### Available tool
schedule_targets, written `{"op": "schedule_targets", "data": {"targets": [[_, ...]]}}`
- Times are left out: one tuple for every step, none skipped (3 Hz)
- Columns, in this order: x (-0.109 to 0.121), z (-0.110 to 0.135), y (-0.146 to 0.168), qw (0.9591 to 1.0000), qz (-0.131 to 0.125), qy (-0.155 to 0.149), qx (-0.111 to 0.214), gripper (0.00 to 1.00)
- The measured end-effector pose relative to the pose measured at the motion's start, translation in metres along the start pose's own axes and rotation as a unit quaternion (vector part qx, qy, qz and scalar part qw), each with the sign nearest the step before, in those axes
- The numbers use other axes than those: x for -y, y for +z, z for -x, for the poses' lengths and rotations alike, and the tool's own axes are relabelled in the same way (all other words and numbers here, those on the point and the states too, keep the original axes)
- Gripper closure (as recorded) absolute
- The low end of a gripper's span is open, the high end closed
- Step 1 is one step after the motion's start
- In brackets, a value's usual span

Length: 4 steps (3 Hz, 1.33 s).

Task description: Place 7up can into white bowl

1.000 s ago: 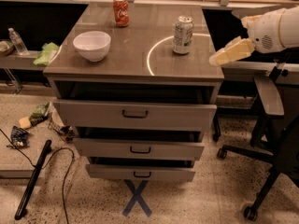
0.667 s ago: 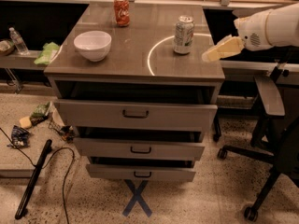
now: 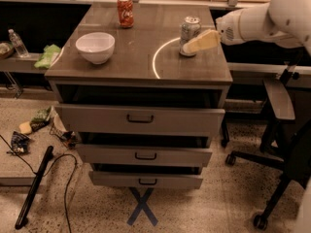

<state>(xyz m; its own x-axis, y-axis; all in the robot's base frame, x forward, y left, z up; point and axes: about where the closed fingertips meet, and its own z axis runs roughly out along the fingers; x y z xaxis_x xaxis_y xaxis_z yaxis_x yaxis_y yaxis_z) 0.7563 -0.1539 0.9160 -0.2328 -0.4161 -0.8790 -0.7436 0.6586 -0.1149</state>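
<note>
The 7up can (image 3: 188, 32), silvery with pale green marks, stands upright on the right side of the grey cabinet top (image 3: 141, 64). The white bowl (image 3: 95, 47) sits on the left side of the same top, empty. My gripper (image 3: 198, 42) comes in from the right on a white arm; its pale fingers overlap the can's right lower side.
A red-orange can (image 3: 125, 11) stands at the back of the top. The cabinet has three drawers (image 3: 140, 120) pulled slightly out. A black office chair (image 3: 282, 130) is at the right. A water bottle (image 3: 18, 42), green cloth (image 3: 47, 56) and floor clutter lie at the left.
My gripper has moved left from beyond the cabinet's right edge up to the 7up can. The can and bowl have not moved.
</note>
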Motion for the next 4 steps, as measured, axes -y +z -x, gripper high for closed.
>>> {"op": "schedule_targets", "data": {"targets": [[0.007,0.012,0.029,0.9998,0.006,0.001,0.021,0.26],[0.02,0.006,0.055,0.9994,0.01,0.008,0.031,0.49],[0.005,0.035,0.068,0.9961,0.055,-0.023,0.065,0.8],[-0.078,0.108,0.059,0.9724,0.174,-0.075,0.137,1.0]]}}
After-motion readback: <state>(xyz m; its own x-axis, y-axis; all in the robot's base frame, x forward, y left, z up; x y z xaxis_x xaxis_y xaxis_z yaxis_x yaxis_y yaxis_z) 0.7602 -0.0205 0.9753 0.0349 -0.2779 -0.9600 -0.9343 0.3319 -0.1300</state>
